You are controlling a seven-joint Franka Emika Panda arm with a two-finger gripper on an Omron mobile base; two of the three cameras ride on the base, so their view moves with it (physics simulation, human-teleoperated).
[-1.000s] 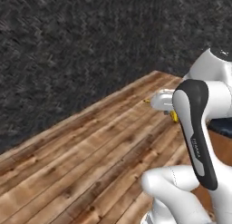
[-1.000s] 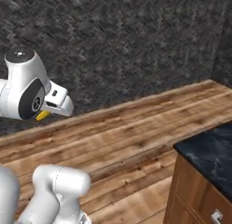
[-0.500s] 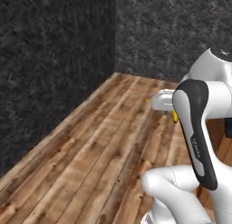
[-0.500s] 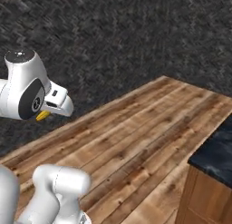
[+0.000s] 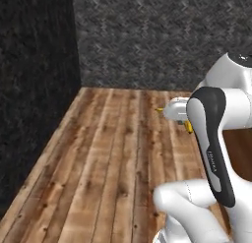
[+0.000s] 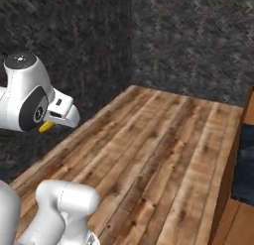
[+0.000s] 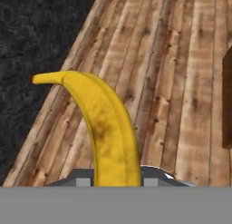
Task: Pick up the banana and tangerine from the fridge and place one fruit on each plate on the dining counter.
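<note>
The whole scene has swung in both base views across the last second: the dark wall corner has slid toward the middle of the picture and the wood floor (image 5: 113,158) now runs straight away from the robot. That is the base turning, not anything in the room moving. The arm's pose against its own body is unchanged.

The pincer (image 7: 118,177) is clamped on the banana (image 7: 102,123), which rises from between the jaws and curves off over the floor; in the left base view a bit of yellow banana (image 5: 188,126) peeks out beside the arm's forearm.

At the right edge of the right base view, the dark-topped counter (image 6: 245,164) now shows only as a narrow strip.

My read: 1 fruit is in hand and being carried, and the base is mid-turn. No plate is in sight, so placing is not close.
</note>
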